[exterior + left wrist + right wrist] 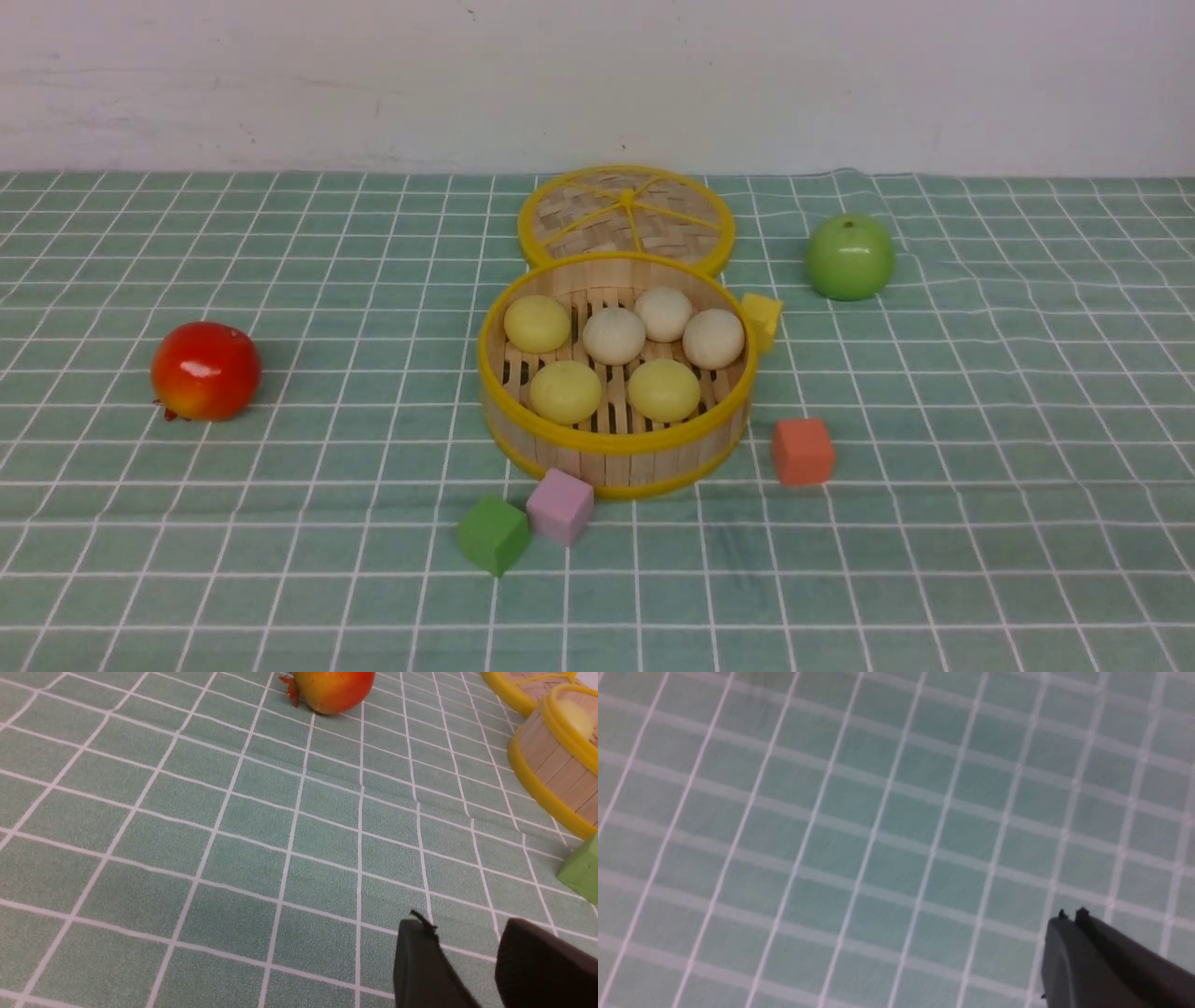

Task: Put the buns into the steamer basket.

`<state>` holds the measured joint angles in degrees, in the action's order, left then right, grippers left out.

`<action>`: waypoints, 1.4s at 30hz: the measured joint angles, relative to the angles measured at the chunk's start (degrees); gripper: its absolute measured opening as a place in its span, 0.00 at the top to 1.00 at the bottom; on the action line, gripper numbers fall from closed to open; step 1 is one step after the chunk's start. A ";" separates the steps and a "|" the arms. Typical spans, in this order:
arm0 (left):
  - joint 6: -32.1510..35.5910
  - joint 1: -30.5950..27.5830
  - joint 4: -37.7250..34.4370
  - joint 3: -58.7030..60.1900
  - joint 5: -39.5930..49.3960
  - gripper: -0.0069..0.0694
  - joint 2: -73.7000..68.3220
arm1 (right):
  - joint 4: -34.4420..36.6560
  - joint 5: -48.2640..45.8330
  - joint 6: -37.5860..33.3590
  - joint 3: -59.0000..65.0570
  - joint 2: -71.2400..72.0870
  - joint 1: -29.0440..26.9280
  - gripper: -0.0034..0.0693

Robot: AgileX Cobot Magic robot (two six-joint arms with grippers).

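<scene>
Six smooth domed buns in slatted bamboo basket; left gripper spread, right gripper pressed together.

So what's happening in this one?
Nothing is being handled. All six buns already sit in the steamer basket, with its lid lying flat behind it. The left gripper is open and empty over bare cloth, and the right gripper is shut on nothing. The job looks finished.
</scene>
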<state>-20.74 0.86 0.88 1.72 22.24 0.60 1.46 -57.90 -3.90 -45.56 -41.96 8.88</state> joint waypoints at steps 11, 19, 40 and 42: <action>0.00 0.00 0.00 0.00 0.00 0.60 0.00 | 1.34 26.63 -0.52 26.10 32.89 -6.75 0.95; 0.00 0.00 0.00 0.00 0.00 0.60 0.00 | 5.41 34.02 -0.43 46.00 42.53 -9.93 0.95; 0.00 0.00 0.00 0.00 -0.06 0.60 0.00 | 6.98 35.37 -0.32 46.36 42.59 -9.88 0.91; 0.00 0.00 0.00 0.00 -0.06 0.60 0.00 | 6.98 35.37 -0.32 46.36 42.59 -9.88 0.91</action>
<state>-20.74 0.86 0.88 1.72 22.18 0.60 8.44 -22.53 -4.22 0.79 0.62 -1.00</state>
